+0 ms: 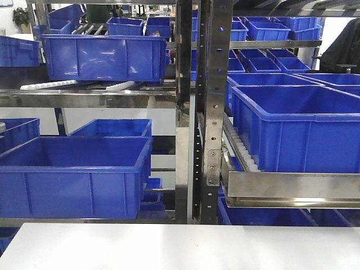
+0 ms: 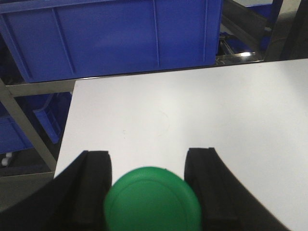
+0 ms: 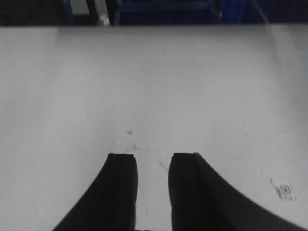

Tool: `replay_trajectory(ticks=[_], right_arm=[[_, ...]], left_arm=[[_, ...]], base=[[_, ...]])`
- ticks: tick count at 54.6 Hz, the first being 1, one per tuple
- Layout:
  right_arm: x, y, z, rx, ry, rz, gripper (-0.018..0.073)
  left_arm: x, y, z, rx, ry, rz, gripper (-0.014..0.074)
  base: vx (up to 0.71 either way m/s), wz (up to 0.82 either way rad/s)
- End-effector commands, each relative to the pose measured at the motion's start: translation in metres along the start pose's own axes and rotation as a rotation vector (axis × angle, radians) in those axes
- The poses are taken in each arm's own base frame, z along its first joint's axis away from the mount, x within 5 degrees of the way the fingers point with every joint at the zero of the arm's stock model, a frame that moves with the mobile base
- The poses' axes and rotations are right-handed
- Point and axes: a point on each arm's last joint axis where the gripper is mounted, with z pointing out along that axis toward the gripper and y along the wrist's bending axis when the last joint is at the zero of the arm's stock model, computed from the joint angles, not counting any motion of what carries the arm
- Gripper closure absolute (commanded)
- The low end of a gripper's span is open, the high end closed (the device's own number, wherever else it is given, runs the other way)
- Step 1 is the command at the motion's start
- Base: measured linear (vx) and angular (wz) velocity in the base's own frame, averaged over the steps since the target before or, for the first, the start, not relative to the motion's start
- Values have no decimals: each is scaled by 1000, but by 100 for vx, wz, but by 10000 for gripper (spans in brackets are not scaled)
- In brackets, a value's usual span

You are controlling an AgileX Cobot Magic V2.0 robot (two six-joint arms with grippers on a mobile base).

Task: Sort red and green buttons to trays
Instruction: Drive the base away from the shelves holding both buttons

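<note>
Green button [image 2: 152, 199] in left gripper [image 2: 148, 159], over white table [image 2: 202, 106].

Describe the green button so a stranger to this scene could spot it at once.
Find the white table in front of the big blue crate. Above it, the left gripper has two black fingers; the green button sits between them. It alone is round and green.

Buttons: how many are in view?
1. A green button sits between the fingers of the left end effector, left wrist view. No red button shows; it may be out of frame.
</note>
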Motion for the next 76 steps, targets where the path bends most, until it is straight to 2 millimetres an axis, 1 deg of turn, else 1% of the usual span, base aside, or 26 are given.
replay_trajectory(ticks=[1,4,7,10,14,20,22,28,31,34,37,46,51,57,76], right_arm=[[-28,16,-20,-81,-169,-73,573],[-33,27,-28,-126,-202,-107,573],[-39,38,-38,-166,-239,-102,571],[-46,47,-47,-198,-268,-79,571],[-59,57,-59,-224,-309,-87,570],[-88,70,-81,-251,-403,-130,569],[-101,75,-92,-263,-448,-142,568],[-125,81,-118,-270,-533,-156,568],[-134,80,-130,-256,-570,-167,568],[-140,77,-142,-241,-602,-162,568],[-141,75,-151,-228,-620,-158,568],[-139,69,-165,-198,-635,-148,568],[-139,68,-171,-198,-656,-147,568],[-139,68,-171,-197,-653,-143,568],[-139,68,-171,-195,-650,-143,568]], left_arm=[[-23,1,-4,-17,-153,5,603],[-28,1,-4,-12,-161,22,603],[-39,0,-5,-6,-181,50,603],[-53,0,-6,-3,-208,79,603],[-71,1,-9,0,-234,73,603],[-99,2,-15,4,-269,65,603],[-109,2,-17,4,-289,64,603],[-128,2,-26,9,-350,32,603],[-136,1,-35,22,-395,-7,603],[-139,-2,-42,37,-420,-17,603],[-141,-4,-51,52,-442,-15,603],[-142,-8,-76,89,-476,-6,603],[-141,-8,-85,93,-491,-4,603],[-142,-7,-90,93,-506,-5,603],[-141,-8,-89,95,-495,-4,603]], base=[[0,0],[0,0],[0,0],[0,0],[0,0],[0,0],[0,0],[0,0],[0,0],[0,0],[0,0],[0,0],[0,0],[0,0],[0,0]])
